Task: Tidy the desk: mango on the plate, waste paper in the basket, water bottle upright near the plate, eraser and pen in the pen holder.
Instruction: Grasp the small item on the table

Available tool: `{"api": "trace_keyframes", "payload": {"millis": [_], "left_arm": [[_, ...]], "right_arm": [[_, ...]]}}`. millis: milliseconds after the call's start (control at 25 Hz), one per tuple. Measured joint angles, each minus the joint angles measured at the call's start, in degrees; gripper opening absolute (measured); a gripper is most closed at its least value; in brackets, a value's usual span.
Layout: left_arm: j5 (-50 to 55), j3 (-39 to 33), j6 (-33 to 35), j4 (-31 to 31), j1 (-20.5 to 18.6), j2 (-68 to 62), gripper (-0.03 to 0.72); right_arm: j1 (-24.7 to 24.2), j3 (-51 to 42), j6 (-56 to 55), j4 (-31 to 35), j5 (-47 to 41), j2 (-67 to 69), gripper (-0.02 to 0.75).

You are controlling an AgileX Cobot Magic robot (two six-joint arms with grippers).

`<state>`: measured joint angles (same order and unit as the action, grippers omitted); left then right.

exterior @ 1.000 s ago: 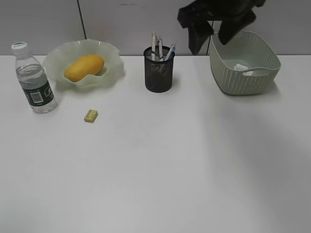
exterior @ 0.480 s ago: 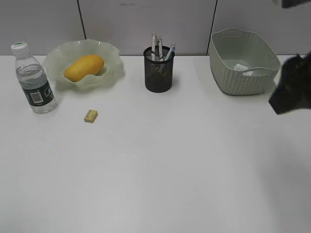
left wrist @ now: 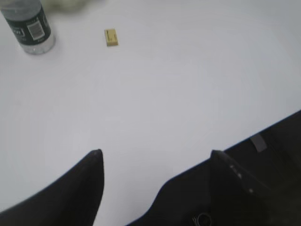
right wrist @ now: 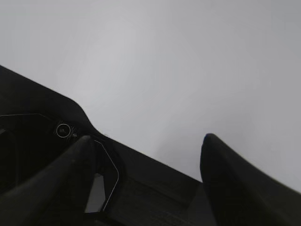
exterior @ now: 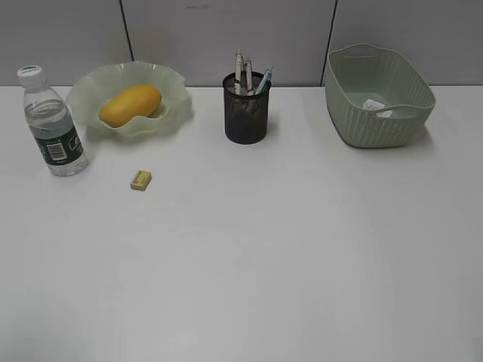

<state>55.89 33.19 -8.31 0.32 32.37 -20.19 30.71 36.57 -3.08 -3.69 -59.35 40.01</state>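
From my seat, the large plain white desk shows no arm on the exterior view. The smooth yellow-orange mango lies in the pale green translucent plate with the wavy rim at the back left. The small clear water bottle with the white cap and dark green label stands upright just left of that plate, near it but not touching. The small yellowish block eraser lies flat on the bare desk in front of the plate, apart from everything. The black mesh pen holder stands at back centre with several pens sticking out of its top. The sage-green ribbed basket sits at back right, and the crumpled white waste paper rests inside it.

The left gripper has its dark fingers spread apart over bare desk with nothing between them (bottle and eraser sit far up its view). The right gripper is likewise spread wide and empty above plain white surface.
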Motion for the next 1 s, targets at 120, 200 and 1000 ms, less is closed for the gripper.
{"api": "trace_keyframes", "payload": {"millis": [120, 200, 1000], "left_arm": [[-3.4, 0.0, 0.0, 0.1, 0.0, 0.0, 0.523], [-6.2, -0.1, 0.0, 0.3, 0.0, 0.0, 0.523], [-32.4, 14.5, 0.0, 1.5, 0.0, -56.2, 0.501]], "right_arm": [[0.0, -3.2, 0.0, 0.0, 0.0, -6.4, 0.552], [0.0, -4.5, 0.0, 0.0, 0.1, -10.8, 0.552], [0.0, -5.7, -1.4, -0.5, 0.3, -19.8, 0.552]]}}
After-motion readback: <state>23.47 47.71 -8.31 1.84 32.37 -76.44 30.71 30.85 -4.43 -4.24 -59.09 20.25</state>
